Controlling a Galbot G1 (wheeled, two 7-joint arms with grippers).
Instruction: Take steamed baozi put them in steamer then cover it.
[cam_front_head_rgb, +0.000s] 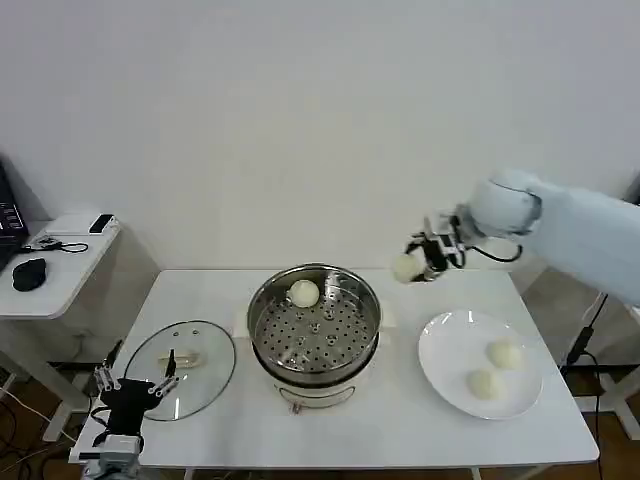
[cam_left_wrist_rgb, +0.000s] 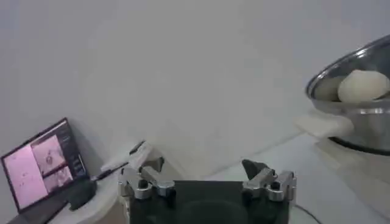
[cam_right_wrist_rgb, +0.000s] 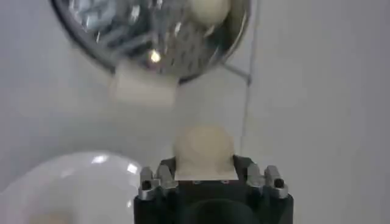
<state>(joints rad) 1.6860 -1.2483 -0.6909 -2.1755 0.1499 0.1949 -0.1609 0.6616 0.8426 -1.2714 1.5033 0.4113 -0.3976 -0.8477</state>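
Note:
The shiny steamer (cam_front_head_rgb: 314, 335) stands at the table's centre with one baozi (cam_front_head_rgb: 304, 293) on its perforated tray. My right gripper (cam_front_head_rgb: 420, 262) hovers above the table to the right of the steamer, shut on another cream-white baozi (cam_front_head_rgb: 405, 267); in the right wrist view this baozi (cam_right_wrist_rgb: 203, 149) sits between the jaws with the steamer (cam_right_wrist_rgb: 152, 36) beyond it. Two more baozi (cam_front_head_rgb: 504, 354) lie on the white plate (cam_front_head_rgb: 450, 345) at the right. The glass cover (cam_front_head_rgb: 180, 368) rests flat on the table at the left. My left gripper (cam_front_head_rgb: 130, 385) waits open at the cover's near edge.
A white side table (cam_front_head_rgb: 55, 265) with a mouse and a phone stands at the far left; the left wrist view shows a lit laptop screen (cam_left_wrist_rgb: 42, 163) there. Bare tabletop lies in front of the steamer.

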